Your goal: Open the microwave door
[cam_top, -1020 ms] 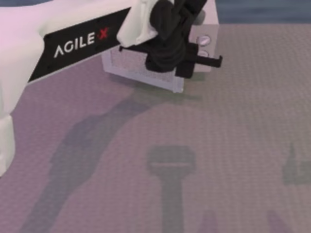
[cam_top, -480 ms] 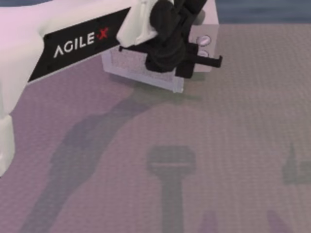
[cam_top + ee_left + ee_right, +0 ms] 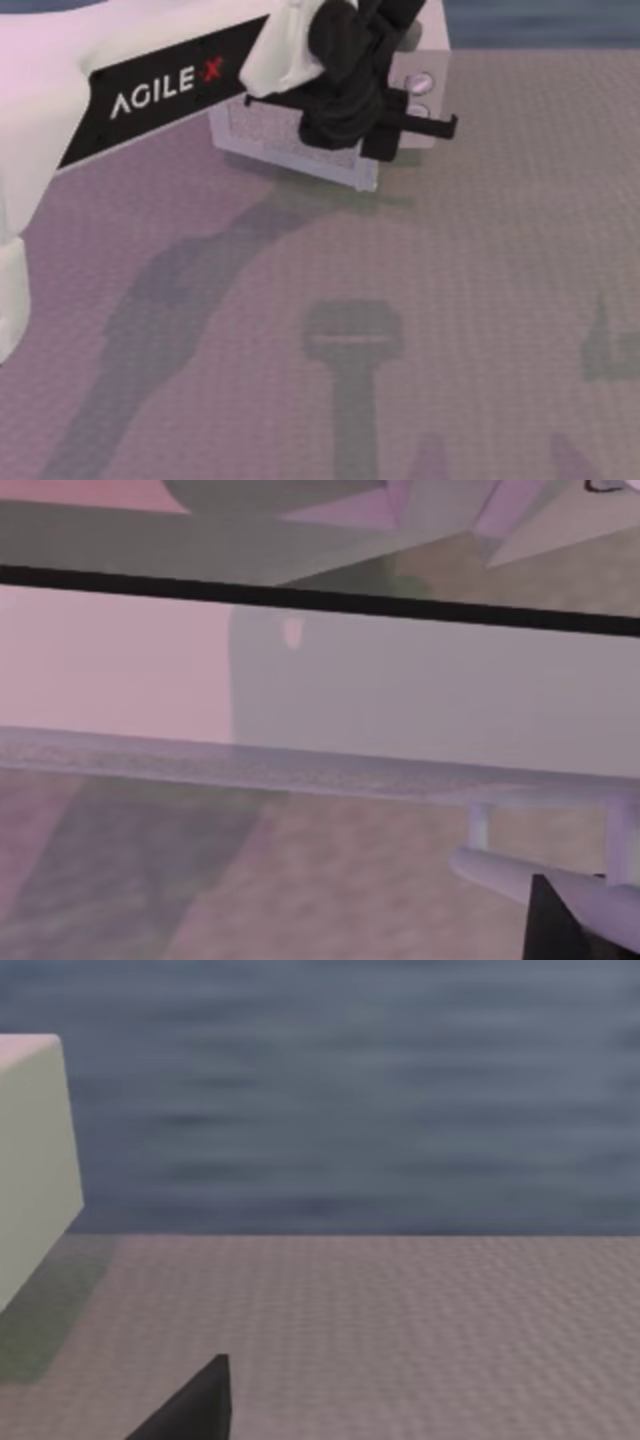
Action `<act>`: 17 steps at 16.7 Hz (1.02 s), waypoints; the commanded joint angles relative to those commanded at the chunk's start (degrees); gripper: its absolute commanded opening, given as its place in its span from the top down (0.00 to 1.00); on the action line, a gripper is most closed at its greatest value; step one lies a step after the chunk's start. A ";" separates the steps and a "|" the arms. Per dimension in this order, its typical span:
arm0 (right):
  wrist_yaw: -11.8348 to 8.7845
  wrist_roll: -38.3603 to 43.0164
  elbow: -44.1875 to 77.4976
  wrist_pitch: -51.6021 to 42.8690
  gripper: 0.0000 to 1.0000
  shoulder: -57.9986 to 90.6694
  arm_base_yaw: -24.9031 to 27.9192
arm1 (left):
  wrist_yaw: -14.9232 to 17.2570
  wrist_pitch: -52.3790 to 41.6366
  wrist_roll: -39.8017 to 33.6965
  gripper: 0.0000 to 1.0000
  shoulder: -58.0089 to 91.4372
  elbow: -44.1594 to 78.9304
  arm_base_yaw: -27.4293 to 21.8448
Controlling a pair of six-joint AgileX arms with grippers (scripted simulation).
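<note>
Door (image 3: 290, 140): mesh-windowed panel of the microwave (image 3: 425, 60), swung slightly out from the body, its slim handle (image 3: 545, 885) right at the left gripper (image 3: 385, 135); whether the fingers clasp the handle cannot be told. Change over the last second: almost none, arm and door holding the same pose, so the opening looks begun but stalled or very slow. Right gripper (image 3: 190, 1405): parked well apart.

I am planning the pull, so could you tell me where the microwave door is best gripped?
Grip the slim handle at the free edge of the microwave door, beside the knob panel. It stands off the door on posts, so fingers probably fit around it, coming from the front.
</note>
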 joint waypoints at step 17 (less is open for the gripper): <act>0.00 0.00 0.00 0.00 0.00 0.00 0.00 | 1.00 1.73 3.14 1.00 -2.48 -3.65 0.99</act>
